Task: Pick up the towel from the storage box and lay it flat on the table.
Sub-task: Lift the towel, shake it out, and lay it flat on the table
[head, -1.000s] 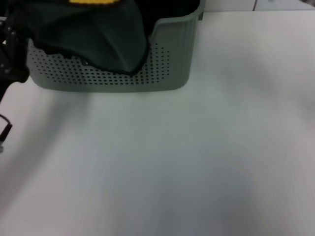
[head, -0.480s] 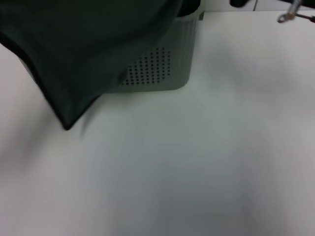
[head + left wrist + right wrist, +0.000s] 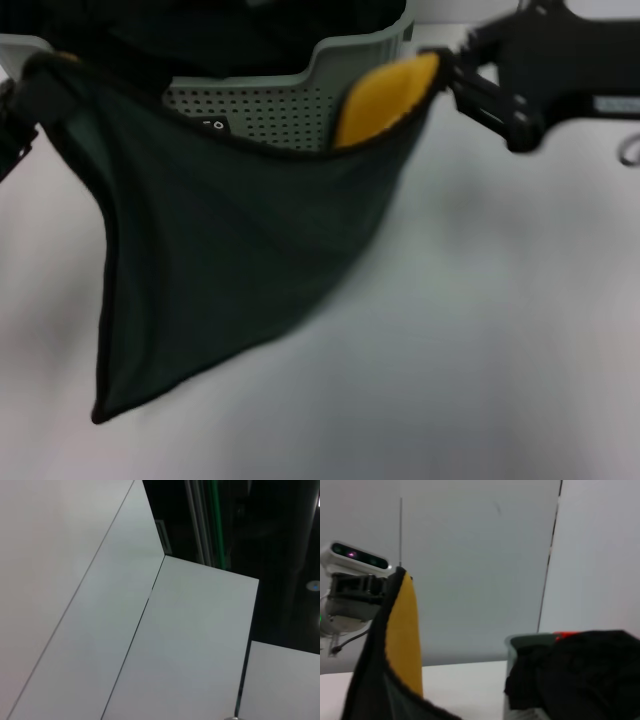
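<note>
Head view: towel (image 3: pixel 230 250) hangs stretched between my hands, clear of storage box (image 3: pixel 330 80). Right hand (image 3: pixel 450 75) grips one corner; left grips another. Lower evenly onto surface (image 3: pixel 480 350), keeping tension.

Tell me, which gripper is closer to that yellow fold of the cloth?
Right. The right gripper pinches the towel at its yellow fold; the left gripper holds the opposite corner, across the basket.

My workspace is a plain indoor test room or lab. I stand before a smooth white tabletop (image 3: pixel 480 330) carrying a sage grey-green perforated plastic basket (image 3: pixel 280 105). My wrist cameras show flat white wall panels (image 3: pixel 100 605) divided by thin dark seams, a dark recess (image 3: pixel 250 525) beyond them, and pale grey wall boards (image 3: pixel 480 565).
</note>
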`<act>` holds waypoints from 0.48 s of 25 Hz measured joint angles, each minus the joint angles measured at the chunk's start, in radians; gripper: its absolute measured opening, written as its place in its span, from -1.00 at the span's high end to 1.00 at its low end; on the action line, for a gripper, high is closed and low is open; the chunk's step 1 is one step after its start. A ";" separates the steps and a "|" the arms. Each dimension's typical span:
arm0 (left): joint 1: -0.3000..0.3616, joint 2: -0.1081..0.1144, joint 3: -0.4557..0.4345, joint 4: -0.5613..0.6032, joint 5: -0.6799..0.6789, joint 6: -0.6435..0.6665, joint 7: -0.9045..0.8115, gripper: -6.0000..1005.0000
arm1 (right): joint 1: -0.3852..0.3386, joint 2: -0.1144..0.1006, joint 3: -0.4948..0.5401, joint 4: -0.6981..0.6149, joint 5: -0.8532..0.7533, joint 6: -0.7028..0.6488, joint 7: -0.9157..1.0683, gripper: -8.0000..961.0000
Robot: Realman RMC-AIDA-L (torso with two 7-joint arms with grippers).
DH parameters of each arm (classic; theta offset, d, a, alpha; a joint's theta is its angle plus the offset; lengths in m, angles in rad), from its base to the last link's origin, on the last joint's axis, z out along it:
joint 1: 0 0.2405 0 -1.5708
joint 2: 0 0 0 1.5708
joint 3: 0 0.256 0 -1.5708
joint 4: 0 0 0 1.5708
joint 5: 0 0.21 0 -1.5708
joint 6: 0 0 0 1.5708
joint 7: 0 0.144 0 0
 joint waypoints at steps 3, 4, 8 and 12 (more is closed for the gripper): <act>0.053 0.008 0.058 0.075 0.002 0.000 -0.065 0.96 | -0.032 0.000 0.046 -0.035 0.021 0.101 0.041 0.74; 0.071 0.010 0.086 0.099 0.002 0.000 -0.076 0.96 | -0.041 0.000 0.057 -0.044 0.028 0.133 0.055 0.74; 0.135 0.013 0.211 0.209 -0.007 0.000 -0.113 0.96 | -0.096 0.000 0.078 -0.090 0.073 0.260 0.105 0.73; 0.185 0.014 0.310 0.279 -0.009 0.000 -0.120 0.96 | -0.178 -0.002 0.079 -0.145 0.121 0.342 0.139 0.73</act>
